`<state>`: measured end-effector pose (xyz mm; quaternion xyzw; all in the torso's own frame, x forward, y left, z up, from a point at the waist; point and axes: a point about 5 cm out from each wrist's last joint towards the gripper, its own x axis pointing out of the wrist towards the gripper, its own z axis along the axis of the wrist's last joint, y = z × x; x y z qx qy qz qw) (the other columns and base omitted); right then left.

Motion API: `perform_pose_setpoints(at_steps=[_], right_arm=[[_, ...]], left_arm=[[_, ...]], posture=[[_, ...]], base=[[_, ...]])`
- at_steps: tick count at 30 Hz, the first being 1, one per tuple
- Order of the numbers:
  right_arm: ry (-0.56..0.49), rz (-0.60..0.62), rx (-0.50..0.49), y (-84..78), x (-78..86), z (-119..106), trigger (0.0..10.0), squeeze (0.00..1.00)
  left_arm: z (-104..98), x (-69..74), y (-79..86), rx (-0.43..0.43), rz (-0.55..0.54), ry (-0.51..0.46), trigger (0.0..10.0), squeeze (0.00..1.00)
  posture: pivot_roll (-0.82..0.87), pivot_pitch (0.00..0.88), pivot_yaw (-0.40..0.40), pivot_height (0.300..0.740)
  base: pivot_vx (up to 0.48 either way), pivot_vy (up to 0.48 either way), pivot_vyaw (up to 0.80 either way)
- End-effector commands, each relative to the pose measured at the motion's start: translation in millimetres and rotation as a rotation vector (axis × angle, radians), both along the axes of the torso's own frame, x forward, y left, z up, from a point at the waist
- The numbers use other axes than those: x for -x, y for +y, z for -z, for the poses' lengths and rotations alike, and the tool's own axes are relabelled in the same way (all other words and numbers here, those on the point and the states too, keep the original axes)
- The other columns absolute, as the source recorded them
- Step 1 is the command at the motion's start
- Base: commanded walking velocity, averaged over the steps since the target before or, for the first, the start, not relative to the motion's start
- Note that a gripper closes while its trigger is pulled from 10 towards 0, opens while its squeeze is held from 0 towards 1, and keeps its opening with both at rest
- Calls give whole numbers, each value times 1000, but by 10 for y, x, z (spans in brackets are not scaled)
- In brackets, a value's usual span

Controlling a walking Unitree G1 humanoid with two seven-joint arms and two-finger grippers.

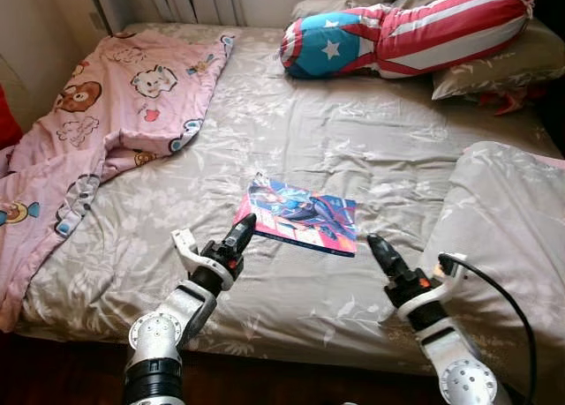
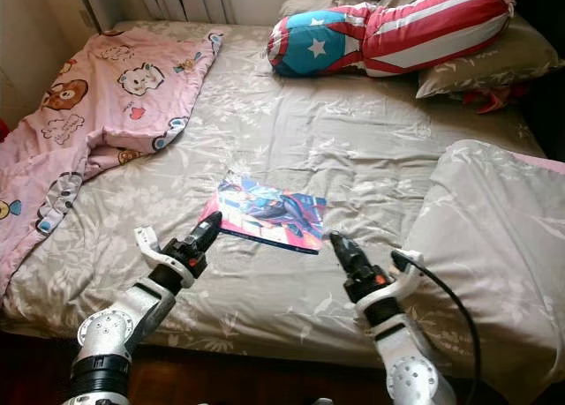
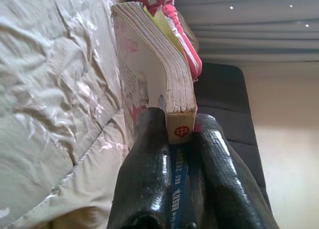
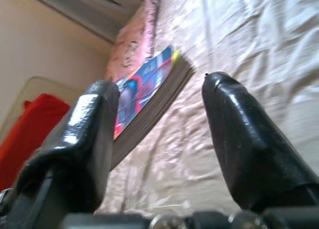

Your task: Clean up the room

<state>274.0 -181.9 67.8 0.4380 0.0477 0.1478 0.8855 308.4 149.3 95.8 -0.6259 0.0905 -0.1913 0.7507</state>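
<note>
Comic book (image 1: 300, 215) is held in the air over the middle of the bed (image 1: 353, 140), above the grey flowered sheet, well in front of the star-and-stripe bolster (image 1: 406, 30) and to the right of the pink blanket (image 1: 97, 123). My left gripper (image 1: 244, 226) sits at the book's near left corner, jaws closed on that corner with the spine between the fingers (image 3: 149, 174). My right gripper (image 1: 378, 249) hovers just off the book's right edge, jaws apart and holding nothing.
</note>
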Motion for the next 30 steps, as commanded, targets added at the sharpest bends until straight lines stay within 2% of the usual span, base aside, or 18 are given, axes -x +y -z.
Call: perform_pose_setpoints(at_steps=[1,4,5,6,7,9,10,13,14,15,16,18,19,20,21,22,23,30], right_arm=[[47,56,67,-129,6,80,10000,1000],[123,121,198,-247,-8,200,10000,1000],[136,137,206,-267,-10,222,10000,1000],[159,162,246,-298,-6,266,10000,0],[204,201,328,-345,11,348,10000,0],[234,225,382,-370,25,401,10000,0],[251,238,418,-379,39,441,10000,0],[284,255,525,-357,92,559,10000,0],[277,259,573,-323,115,589,10000,0],[277,259,573,-323,115,589,10000,0],[266,267,593,-300,123,601,10000,0],[229,305,603,-246,133,575,10000,0],[223,310,609,-238,135,573,10000,0],[208,337,621,-224,144,559,10000,0],[205,345,620,-219,147,556,10000,0],[200,353,626,-210,151,553,10000,0],[185,355,663,-190,156,542,10000,0],[120,351,772,-97,245,558,10000,0]], left_arm=[[3,4,55,-14,-20,-6,0,0],[33,3,104,-69,-42,4,0,0],[38,2,114,-85,-48,7,0,0],[47,-7,136,-129,-66,11,0,0],[58,-30,187,-210,-108,21,4824,0],[60,-49,224,-260,-141,29,4824,0],[58,-58,253,-285,-163,33,10000,0],[38,-75,305,-442,-208,6,10000,0],[63,-75,311,-572,-228,2,10000,0],[63,-75,311,-572,-228,2,10000,0],[77,-73,306,-642,-235,-7,10000,0],[134,-60,312,-924,-243,-15,10000,0],[164,-58,311,-987,-238,-4,10000,0],[208,-42,301,-1115,-228,-16,10000,0],[215,-35,292,-1135,-222,-26,10000,0],[229,-24,280,-1203,-210,-48,10000,0],[263,9,246,-1335,-184,-100,10000,0],[352,213,198,-1537,-241,-237,10000,0]], posture=[[-68,175,-2,740],[-72,170,-2,740],[-72,170,-2,740],[-71,166,-2,740],[-71,165,-3,740],[-71,165,-3,740],[-66,156,-3,740],[-60,146,-5,740],[-61,142,-6,740],[-61,142,-6,740],[-61,142,-6,740],[-72,132,-7,740],[-72,130,-8,740],[-74,125,-9,740],[-74,125,-9,740],[-76,119,-11,740],[-76,118,-10,740],[-82,91,-18,740]], base=[[0,0,0],[0,0,0],[0,0,0],[0,0,0],[0,0,0],[0,0,0],[0,0,0],[0,0,0],[0,0,0],[0,0,0],[0,0,0],[0,0,0],[0,0,0],[0,0,0],[0,0,0],[0,0,0],[0,0,0],[0,0,0]])
